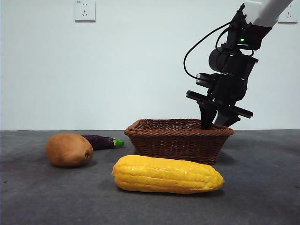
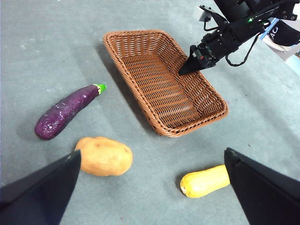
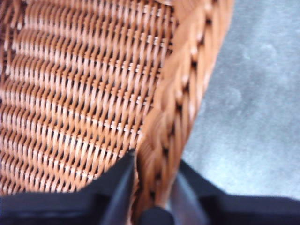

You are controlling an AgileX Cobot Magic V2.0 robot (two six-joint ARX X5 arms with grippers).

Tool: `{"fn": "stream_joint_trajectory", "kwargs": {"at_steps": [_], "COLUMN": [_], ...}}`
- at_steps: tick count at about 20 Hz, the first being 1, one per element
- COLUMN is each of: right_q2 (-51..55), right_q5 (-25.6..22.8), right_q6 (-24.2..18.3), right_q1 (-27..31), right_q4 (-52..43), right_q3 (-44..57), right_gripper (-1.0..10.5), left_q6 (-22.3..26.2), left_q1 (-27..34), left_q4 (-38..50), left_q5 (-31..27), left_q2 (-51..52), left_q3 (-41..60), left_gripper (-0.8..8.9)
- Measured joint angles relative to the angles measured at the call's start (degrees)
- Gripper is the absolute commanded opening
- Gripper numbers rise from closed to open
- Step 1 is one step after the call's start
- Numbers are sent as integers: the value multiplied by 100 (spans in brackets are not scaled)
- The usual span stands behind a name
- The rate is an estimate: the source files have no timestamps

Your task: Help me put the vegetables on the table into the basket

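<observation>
Wicker is what my right pincer (image 3: 150, 187) pinches: the basket's (image 1: 178, 140) right wall, one jaw inside and one outside. Corn (image 1: 167, 174), potato (image 1: 69, 149) and eggplant (image 1: 101, 141) lie on the table (image 1: 262, 187) near and left. I should grip firmly and drag it level; my left pincer (image 2: 150, 187) waits spread above.

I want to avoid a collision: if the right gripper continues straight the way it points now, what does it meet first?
The right gripper points down at the basket; its jaws straddle the braided rim, so it would probably meet the rim or wall first.
</observation>
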State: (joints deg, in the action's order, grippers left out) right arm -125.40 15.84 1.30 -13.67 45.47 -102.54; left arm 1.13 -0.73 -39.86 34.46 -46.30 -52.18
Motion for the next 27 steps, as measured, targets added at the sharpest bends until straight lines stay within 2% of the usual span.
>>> {"fn": "stream_joint_trajectory", "kwargs": {"at_steps": [5, 9, 14, 18, 22, 27], "right_q2": [7, 599, 2251, 3152, 4041, 4723], "right_q5": [118, 74, -22, -63, -66, -79], "right_q6": [304, 264, -72, -291, -459, -514], "right_q1": [-9, -13, -9, 81, 317, 586], "right_q4": [-37, 166, 894, 1670, 2197, 2677], "right_q3": [-4, -4, -7, -7, -7, -7], "right_gripper": [-16, -16, -16, -16, -16, -16], "left_q6": [48, 476, 1233, 2059, 2697, 3303], "left_q1": [-109, -507, -1346, -2457, -3624, -4269], "left_q4": [0, 0, 2, 79, 181, 118], "left_q5": [-13, -20, -20, -61, -935, -1539], "left_q2": [-7, -50, -496, -1152, -2072, -3390], "left_q3": [0, 0, 0, 0, -557, -1226], "left_gripper": [659, 660, 660, 660, 660, 659]}}
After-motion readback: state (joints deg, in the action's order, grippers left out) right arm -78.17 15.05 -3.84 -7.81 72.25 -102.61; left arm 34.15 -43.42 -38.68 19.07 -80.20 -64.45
